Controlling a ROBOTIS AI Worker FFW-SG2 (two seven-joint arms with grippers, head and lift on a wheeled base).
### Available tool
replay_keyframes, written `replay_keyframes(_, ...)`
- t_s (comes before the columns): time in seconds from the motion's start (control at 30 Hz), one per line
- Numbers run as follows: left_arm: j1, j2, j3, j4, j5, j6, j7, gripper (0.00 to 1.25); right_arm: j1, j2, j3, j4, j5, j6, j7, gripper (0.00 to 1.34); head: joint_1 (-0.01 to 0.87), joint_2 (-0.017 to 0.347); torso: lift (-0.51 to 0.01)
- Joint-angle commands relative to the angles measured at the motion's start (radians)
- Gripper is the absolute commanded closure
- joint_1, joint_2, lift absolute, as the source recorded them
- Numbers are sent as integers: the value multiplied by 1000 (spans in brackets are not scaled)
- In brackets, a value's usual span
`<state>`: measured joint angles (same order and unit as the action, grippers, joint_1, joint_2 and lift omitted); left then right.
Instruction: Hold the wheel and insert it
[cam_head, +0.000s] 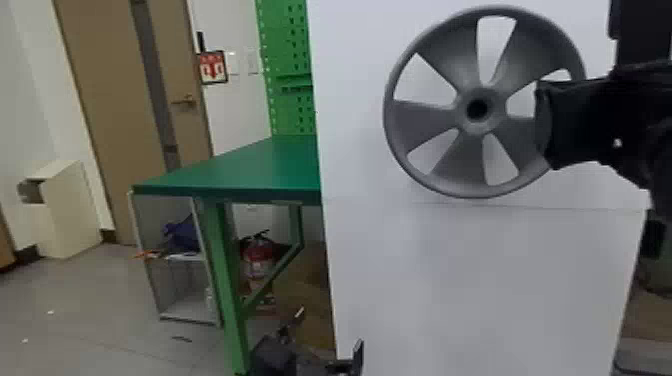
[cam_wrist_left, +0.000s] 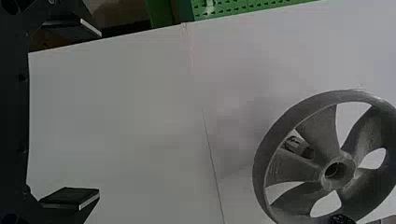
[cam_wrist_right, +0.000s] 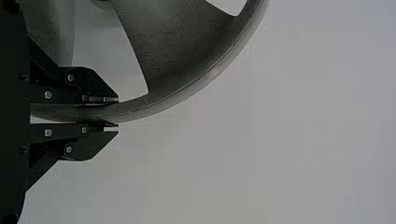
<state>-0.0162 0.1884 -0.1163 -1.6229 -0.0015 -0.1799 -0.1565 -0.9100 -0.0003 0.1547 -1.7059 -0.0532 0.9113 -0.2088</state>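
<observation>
"Right gripper (cam_wrist_right: 113, 113) was clamped on the wheel (cam_head: 425, 122), by the rim."

"OK, but which way did it lie from the claw?"

"Off to the left, standing upright, hub (cam_head: 492, 117) facing roughly toward the head cam. It was up high in front of the white panel (cam_head: 475, 280), a bit closer to its right edge. Couldn't tell if they touched."

"And the left gripper (cam_wrist_left: 99, 113)?"

"Spread wide and empty, down by the panel's lower left edge. Right was nearer, so I figured it'd line up the hub."

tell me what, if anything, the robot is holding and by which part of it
The right gripper holds the wheel by its outer rim. The left gripper is open and holds nothing.
</observation>
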Motion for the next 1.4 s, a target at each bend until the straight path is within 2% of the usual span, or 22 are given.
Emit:
replay_keyframes(0.0, -2, 2, 0, 0, 0, -1, 0, 99, -3, 1, 25, 0, 30, 1, 0, 1222, 308, 310, -485)
replay_keyframes(0.47, -5, 6, -5, 1, 3, -4, 2, 101, 5, 1, 9, 45, 85, -52, 0, 1222, 313, 310, -485)
replay_keyframes(0.77, -10, 13, -11, 1, 5, -4, 2, 101, -1, 1, -27, 106, 82, -94, 0, 1222, 313, 310, -485)
replay_keyframes(1.1, -8, 19, -16, 1, 12, -4, 8, 101, 6, 1, -29, 106, 55, -112, 0, 1213, 313, 310, -485)
replay_keyframes(1.17, -8, 20, -17, 1, 14, -4, 11, 101, 6, 1, -30, 106, 41, -112, 0, 1141, 313, 310, -485)
replay_keyframes(1.23, -7, 22, -19, 1, 14, -4, 11, 99, 10, 1, -34, 101, 24, -112, 0, 964, 313, 310, -485)
replay_keyframes(1.3, -5, 23, -19, 1, 15, -4, 11, 99, 11, 1, -41, 95, -8, -103, 0, 713, 313, 310, -485)
replay_keyframes(1.37, -5, 23, -19, 1, 15, -4, 11, 99, 13, 1, -41, 86, -22, -98, 0, 530, 313, 310, -485)
